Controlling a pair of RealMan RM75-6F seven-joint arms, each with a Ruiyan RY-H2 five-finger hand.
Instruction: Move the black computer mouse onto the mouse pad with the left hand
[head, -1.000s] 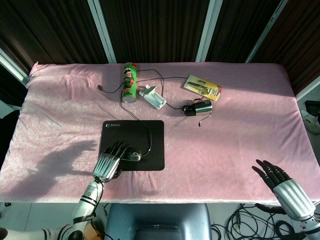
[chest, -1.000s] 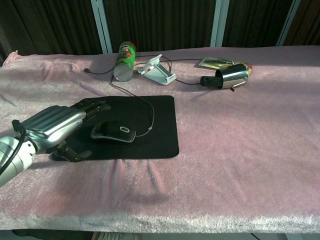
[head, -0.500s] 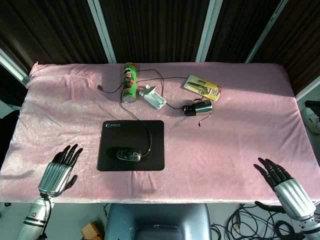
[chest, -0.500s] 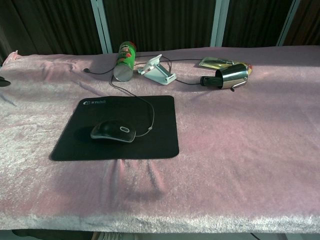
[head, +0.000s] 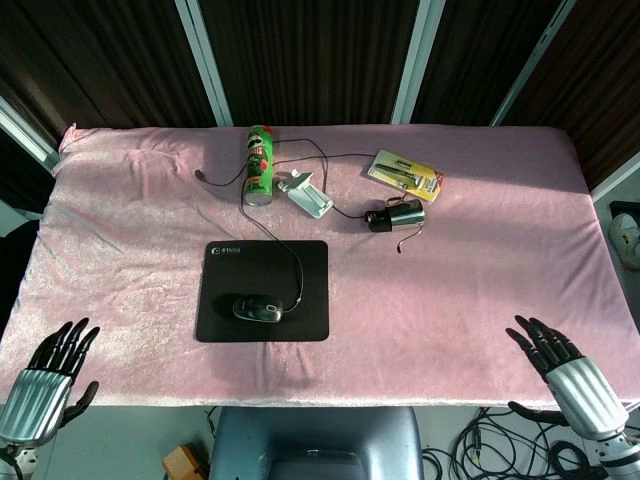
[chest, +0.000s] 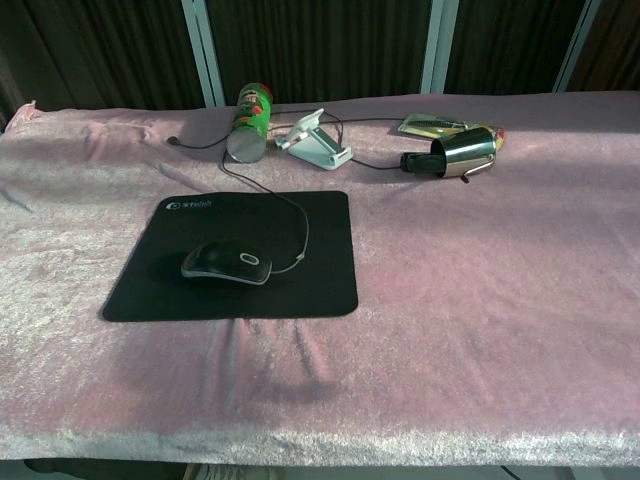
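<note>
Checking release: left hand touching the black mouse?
Apart. Head view shows the left hand off the table's near-left corner, with bare pink cloth between it and the mouse on the pad.

Black mouse (head: 258, 307) rests on mouse pad (head: 222, 276).

Green can (head: 259, 163) (lying down), metal cup (head: 398, 215).

Mouse (head: 258, 306) lies on mouse pad (head: 222, 268) at table (head: 480, 260) front-left; behind the pad, left to right: can (head: 260, 165) on its side, stand (head: 308, 194), cup (head: 398, 215), with packet (head: 405, 174) behind the cup.
</note>
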